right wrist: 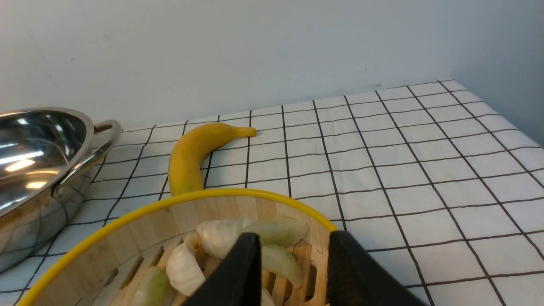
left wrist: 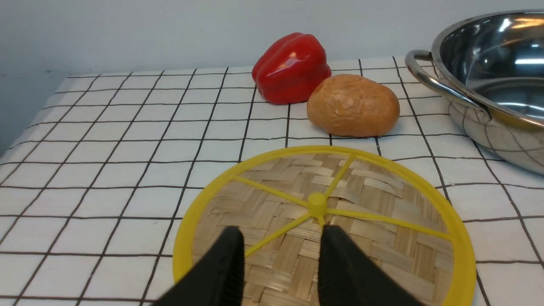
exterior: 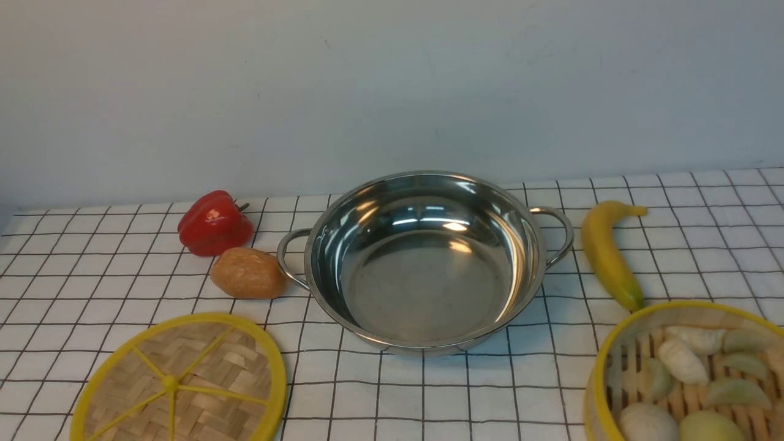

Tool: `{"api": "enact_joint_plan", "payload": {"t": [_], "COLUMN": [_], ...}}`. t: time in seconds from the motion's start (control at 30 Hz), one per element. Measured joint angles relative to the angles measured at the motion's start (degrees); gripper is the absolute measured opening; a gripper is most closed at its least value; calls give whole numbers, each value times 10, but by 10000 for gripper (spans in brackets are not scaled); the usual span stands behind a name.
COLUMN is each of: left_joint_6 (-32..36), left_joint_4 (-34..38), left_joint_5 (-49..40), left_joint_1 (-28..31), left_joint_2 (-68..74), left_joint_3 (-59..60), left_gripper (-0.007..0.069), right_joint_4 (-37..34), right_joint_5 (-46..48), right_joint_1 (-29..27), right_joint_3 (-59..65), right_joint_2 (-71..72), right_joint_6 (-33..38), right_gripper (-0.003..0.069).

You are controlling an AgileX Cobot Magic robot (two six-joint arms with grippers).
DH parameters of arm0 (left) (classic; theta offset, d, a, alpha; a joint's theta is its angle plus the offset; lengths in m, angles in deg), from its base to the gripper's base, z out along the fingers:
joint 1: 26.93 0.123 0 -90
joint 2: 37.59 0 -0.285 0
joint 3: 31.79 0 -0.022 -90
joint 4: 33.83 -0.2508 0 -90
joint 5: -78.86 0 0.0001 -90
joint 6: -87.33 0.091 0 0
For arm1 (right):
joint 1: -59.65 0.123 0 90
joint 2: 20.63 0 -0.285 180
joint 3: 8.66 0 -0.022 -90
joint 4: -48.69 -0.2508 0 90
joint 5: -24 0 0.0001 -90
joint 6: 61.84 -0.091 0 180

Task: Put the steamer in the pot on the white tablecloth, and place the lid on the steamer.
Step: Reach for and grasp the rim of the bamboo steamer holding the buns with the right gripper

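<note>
Lid [left wrist: 323, 221] flat on white tablecloth [left wrist: 106, 170], directly beneath left fingers [left wrist: 221, 272]: parted, gripping nothing, above its near half. Pot [exterior: 422, 263] beyond them, off to their right, apart from lid. Steamer [right wrist: 178, 219] beneath right fingers [right wrist: 238, 276], likewise parted and holding nothing, one tip over dumplings [right wrist: 182, 267], the other at its yellow rim. Banana [right wrist: 191, 153] just beyond that rim.

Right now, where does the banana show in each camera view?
Front view: banana lies right of the pot, beyond the steamer.
Left wrist view: not in it.
Right wrist view: it lies beyond the steamer's rim, near the pot's handle.
Shared landmark: the pot, in all three.
</note>
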Motion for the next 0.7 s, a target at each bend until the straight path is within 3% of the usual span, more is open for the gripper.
{"api": "enact_joint_plan", "payload": {"t": [0.37,0.5,0.7], "left_joint_6": [2,4,5], "left_joint_4": [0,0,0], "left_joint_5": [0,0,0], "left_joint_1": [0,0,0], "left_joint_2": [0,0,0], "left_joint_3": [0,0,0], "left_gripper": [243,243,243], "right_joint_4": [-2,-4,-6], "right_joint_5": [1,3,80], "right_joint_1": [0,0,0], "right_joint_3": [-4,-54,-169], "right_joint_2": [0,0,-7], "right_joint_6": [0,4,17], "right_gripper": [242,242,242]}}
